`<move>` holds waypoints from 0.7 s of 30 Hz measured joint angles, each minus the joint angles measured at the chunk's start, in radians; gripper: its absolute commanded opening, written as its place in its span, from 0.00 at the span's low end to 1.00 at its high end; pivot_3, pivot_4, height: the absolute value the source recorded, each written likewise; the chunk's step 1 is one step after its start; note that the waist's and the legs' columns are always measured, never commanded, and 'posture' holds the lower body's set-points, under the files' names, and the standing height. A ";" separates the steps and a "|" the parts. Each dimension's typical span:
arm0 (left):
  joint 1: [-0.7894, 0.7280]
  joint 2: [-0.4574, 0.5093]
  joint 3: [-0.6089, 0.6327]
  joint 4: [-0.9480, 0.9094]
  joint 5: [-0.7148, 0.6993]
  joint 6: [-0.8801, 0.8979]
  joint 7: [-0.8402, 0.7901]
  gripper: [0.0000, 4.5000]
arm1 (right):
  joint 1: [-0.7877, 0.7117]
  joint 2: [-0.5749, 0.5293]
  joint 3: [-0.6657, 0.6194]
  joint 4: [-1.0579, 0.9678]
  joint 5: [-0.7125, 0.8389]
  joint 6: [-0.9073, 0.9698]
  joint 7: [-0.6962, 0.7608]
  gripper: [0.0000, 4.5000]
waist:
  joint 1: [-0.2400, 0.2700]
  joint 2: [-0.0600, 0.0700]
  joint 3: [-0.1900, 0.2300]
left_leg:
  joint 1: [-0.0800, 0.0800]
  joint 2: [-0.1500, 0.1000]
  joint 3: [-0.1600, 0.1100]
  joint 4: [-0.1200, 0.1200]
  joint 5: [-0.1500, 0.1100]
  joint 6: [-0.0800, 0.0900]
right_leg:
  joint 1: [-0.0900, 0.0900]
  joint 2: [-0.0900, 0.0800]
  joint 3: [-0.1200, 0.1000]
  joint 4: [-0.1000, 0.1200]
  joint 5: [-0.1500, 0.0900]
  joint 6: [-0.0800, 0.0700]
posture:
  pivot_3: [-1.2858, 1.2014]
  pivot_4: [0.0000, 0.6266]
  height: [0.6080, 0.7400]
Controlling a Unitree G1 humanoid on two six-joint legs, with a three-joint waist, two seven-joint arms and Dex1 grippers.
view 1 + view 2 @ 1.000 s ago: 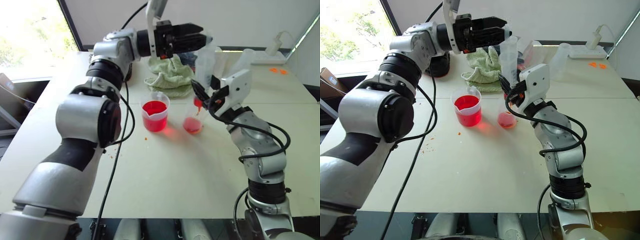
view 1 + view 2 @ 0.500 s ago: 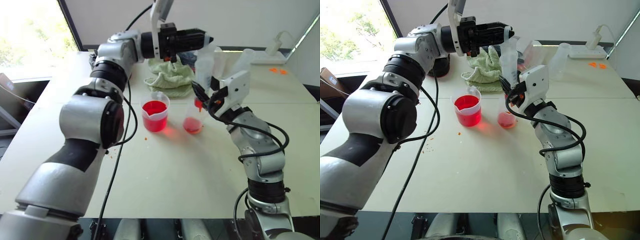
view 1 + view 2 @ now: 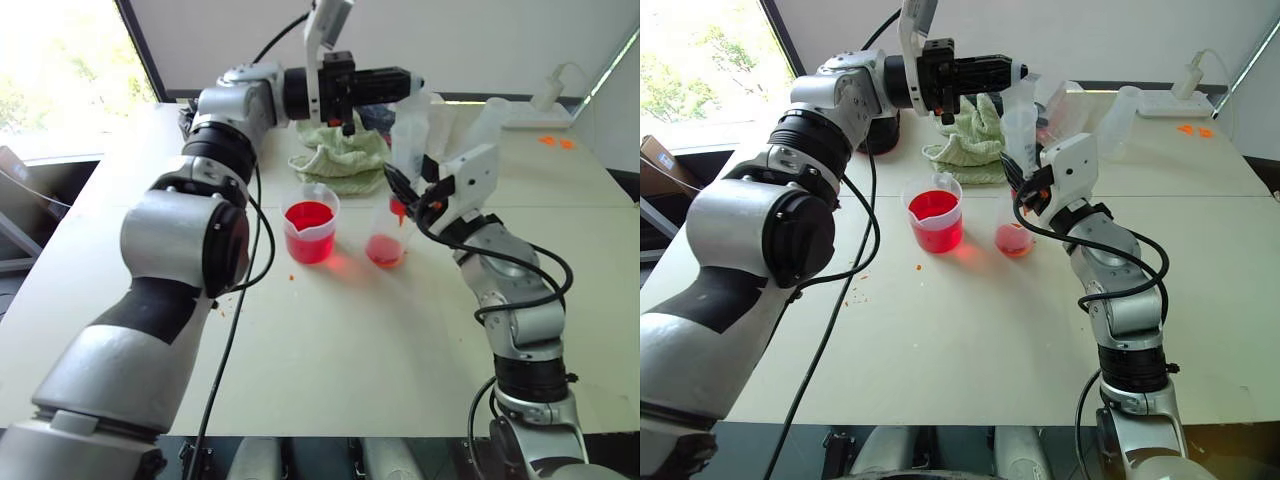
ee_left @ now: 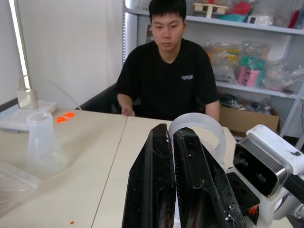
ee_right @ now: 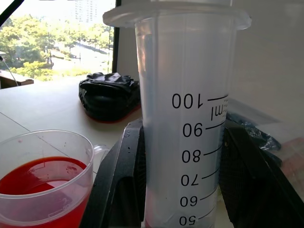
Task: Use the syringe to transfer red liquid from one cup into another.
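The clear, graduated plastic syringe [image 5: 185, 114] stands upright over the small cup [image 3: 385, 243], clamped in the right gripper [image 3: 400, 190]. The left gripper [image 3: 1012, 70] is pinched shut at its plunger top. The spouted beaker [image 3: 310, 230] holds red liquid [image 3: 309, 214].

We identify a robotics lab; white worktable [image 3: 330, 340] holds a flask [image 4: 42, 142]; storage shelves [image 4: 247, 57] carry bagged supplies; a seated person [image 4: 166, 76] observes.
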 measured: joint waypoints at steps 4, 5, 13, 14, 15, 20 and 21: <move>0.001 -0.001 -0.001 0.000 0.006 -0.002 0.000 0.00 | 0.000 0.008 0.003 0.017 -0.002 -0.020 -0.001 0.32 | 0.000 0.000 0.000 | 0.000 0.000 0.000 0.000 0.000 0.000 | 0.000 0.000 0.000 0.000 0.000 0.000 | 0.52 0.24 0.78; 0.001 -0.001 -0.001 0.000 0.007 -0.002 0.000 0.00 | 0.000 0.011 0.003 0.020 -0.002 -0.023 -0.002 0.32 | 0.000 0.000 0.000 | 0.000 0.000 0.000 0.000 0.000 0.000 | 0.000 0.000 0.000 0.000 0.000 0.000 | 0.52 0.24 0.78; 0.001 -0.015 -0.006 -0.001 0.022 -0.004 0.002 0.00 | 0.000 0.039 0.003 0.041 -0.004 -0.043 -0.013 0.32 | 0.000 0.000 0.000 | 0.000 0.000 0.000 0.000 0.000 0.000 | 0.000 0.000 0.000 0.000 0.000 0.000 | 0.52 0.24 0.78; 0.002 -0.017 -0.007 -0.001 0.022 -0.004 0.002 0.00 | 0.000 0.040 0.003 0.043 -0.005 -0.044 -0.014 0.32 | 0.000 0.000 0.000 | 0.000 0.000 0.000 0.000 0.000 0.000 | 0.000 0.000 0.000 0.000 0.000 0.000 | 0.52 0.24 0.78; 0.003 -0.018 -0.007 -0.001 0.022 -0.004 0.001 0.00 | 0.000 0.041 0.003 0.043 -0.006 -0.044 -0.015 0.32 | 0.000 0.000 0.000 | 0.000 0.000 0.000 0.000 0.000 0.000 | 0.000 0.000 0.000 0.000 0.000 0.000 | 0.52 0.24 0.78; 0.009 -0.025 -0.009 -0.006 0.024 -0.005 -0.006 0.00 | 0.000 0.040 0.003 0.043 -0.010 -0.044 -0.019 0.32 | 0.000 0.000 0.000 | 0.000 0.000 0.000 0.000 0.000 0.000 | 0.000 0.000 0.000 0.000 0.000 0.000 | 0.52 0.24 0.78; 0.011 -0.027 -0.009 -0.008 0.024 -0.005 -0.009 0.00 | 0.000 0.040 0.003 0.043 -0.010 -0.044 -0.019 0.32 | 0.000 0.000 0.000 | 0.000 0.000 0.000 0.000 0.000 0.000 | 0.000 0.000 0.000 0.000 0.000 0.000 | 0.52 0.24 0.78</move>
